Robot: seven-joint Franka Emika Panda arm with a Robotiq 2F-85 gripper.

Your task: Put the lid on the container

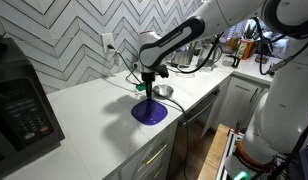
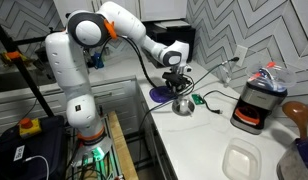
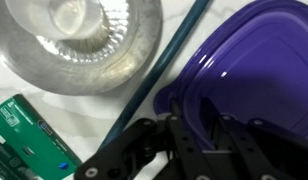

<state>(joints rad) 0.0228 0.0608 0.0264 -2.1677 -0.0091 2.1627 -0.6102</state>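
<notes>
The purple lid (image 1: pixel 150 112) lies on the white counter and also shows in an exterior view (image 2: pixel 157 96). In the wrist view it (image 3: pixel 256 55) fills the right side. My gripper (image 1: pixel 147 92) (image 2: pixel 176 88) is down at the lid's edge. In the wrist view its fingers (image 3: pixel 199 128) stand close together, with the lid's rim beneath them. The dark coffee maker (image 2: pixel 256 106), with a reddish mark on its front, stands apart from the gripper, further along the counter. It has red and blue things on top.
A small steel bowl (image 1: pixel 165 91) (image 2: pixel 184 106) (image 3: pixel 82 40) sits right beside the lid. A green card (image 3: pixel 24 135) and a dark thin cable (image 3: pixel 159 75) lie by it. A black microwave (image 1: pixel 19 105) stands at one end of the counter. A white tub (image 2: pixel 241 160) is near the coffee maker.
</notes>
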